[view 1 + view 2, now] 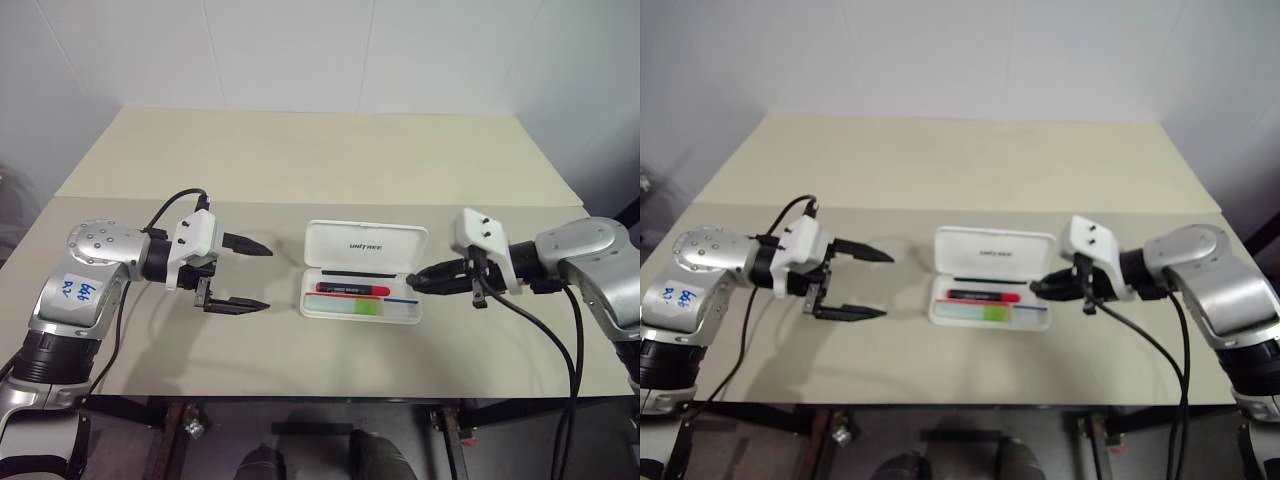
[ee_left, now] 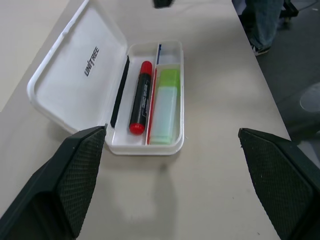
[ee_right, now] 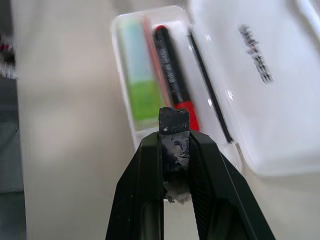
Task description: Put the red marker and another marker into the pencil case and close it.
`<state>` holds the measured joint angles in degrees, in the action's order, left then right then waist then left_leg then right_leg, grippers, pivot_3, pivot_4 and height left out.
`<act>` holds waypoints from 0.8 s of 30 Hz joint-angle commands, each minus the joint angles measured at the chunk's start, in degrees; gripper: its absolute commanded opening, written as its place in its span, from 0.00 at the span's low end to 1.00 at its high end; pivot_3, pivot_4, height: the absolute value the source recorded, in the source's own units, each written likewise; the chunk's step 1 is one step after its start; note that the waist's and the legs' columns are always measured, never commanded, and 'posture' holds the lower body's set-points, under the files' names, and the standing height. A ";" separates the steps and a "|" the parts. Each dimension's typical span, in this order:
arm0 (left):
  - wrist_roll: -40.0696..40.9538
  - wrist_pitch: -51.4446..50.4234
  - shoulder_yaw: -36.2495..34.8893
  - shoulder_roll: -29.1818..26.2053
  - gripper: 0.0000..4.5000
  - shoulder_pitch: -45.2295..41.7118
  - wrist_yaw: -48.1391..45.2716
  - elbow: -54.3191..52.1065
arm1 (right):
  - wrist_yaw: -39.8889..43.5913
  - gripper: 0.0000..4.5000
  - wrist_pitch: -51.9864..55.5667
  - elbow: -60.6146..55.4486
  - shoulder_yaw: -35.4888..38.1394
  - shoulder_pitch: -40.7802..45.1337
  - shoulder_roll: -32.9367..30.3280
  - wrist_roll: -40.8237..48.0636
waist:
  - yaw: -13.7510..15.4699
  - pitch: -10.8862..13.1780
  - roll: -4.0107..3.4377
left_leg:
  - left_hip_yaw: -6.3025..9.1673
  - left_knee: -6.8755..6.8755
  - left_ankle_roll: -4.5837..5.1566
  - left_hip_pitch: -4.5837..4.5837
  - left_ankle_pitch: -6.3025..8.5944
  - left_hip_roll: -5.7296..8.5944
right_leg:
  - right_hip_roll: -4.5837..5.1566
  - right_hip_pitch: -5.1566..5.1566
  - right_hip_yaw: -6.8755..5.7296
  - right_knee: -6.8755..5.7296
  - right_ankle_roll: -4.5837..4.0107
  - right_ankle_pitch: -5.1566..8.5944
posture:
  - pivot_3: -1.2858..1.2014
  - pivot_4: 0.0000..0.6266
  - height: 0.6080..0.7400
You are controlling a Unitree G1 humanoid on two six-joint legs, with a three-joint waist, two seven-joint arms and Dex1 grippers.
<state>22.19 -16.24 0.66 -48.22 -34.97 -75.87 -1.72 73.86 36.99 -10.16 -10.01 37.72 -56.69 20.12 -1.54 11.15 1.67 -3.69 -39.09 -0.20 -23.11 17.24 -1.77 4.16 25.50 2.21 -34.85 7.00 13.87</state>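
Observation:
The white pencil case (image 1: 340, 240) lies open at mid table, its lid tipped back toward the far side. Inside it lie the red marker (image 1: 352, 289), black with a red cap, and in front of it the other marker (image 1: 352, 307), a pale green highlighter. The left wrist view shows the case lid (image 2: 75, 75), the red marker (image 2: 141, 97) and the highlighter (image 2: 165, 107) side by side. My left gripper (image 1: 268, 277) hovers open, left of the case. My right gripper (image 1: 412, 282) is closed on a small dark object at the case's right end, its tip (image 3: 173, 120) above the markers' caps.
The beige table (image 1: 300, 160) stretches bare behind the case to a white wall. Cables hang from both wrists. A person's legs (image 2: 262, 25) stand beyond the table's edge in the left wrist view.

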 commanded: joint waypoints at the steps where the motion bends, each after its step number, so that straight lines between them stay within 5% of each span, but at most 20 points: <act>1: 1.01 0.04 -2.31 -1.13 1.00 0.96 0.64 -2.45 | 2.50 0.08 -3.80 -1.88 -1.93 -0.12 -0.10 -1.55 | 0.00 0.00 0.00 | 0.00 0.00 0.00 0.00 0.00 0.00 | 0.00 0.00 0.00 0.00 0.00 0.00 | 0.52 0.24 1.00; 10: 1.18 -0.80 -2.97 -1.49 1.00 2.84 1.78 -4.40 | 3.91 0.08 -12.93 8.33 -10.03 3.83 3.32 -12.37 | -0.09 0.00 0.00 | -0.02 -0.03 -0.01 0.02 -0.01 0.01 | 0.00 0.00 0.00 -0.07 -0.01 0.00 | 0.52 0.24 1.00; 24: 1.72 -2.60 -3.45 -1.40 1.00 3.42 2.91 -6.15 | 4.51 0.08 -15.42 15.25 -11.66 5.87 8.56 -18.23 | -0.01 0.00 0.00 | -0.01 -0.03 -0.02 0.05 -0.01 0.00 | 0.00 0.01 -0.04 -0.15 -0.06 0.03 | 0.52 0.24 1.00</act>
<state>22.88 -18.76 -1.24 -48.80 -31.14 -73.26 -6.13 78.00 22.39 5.13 -22.21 42.50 -48.24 2.19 -1.55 11.15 1.67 -3.70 -39.12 -0.23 -23.07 17.22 -1.77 4.16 25.51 2.18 -35.00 6.94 13.90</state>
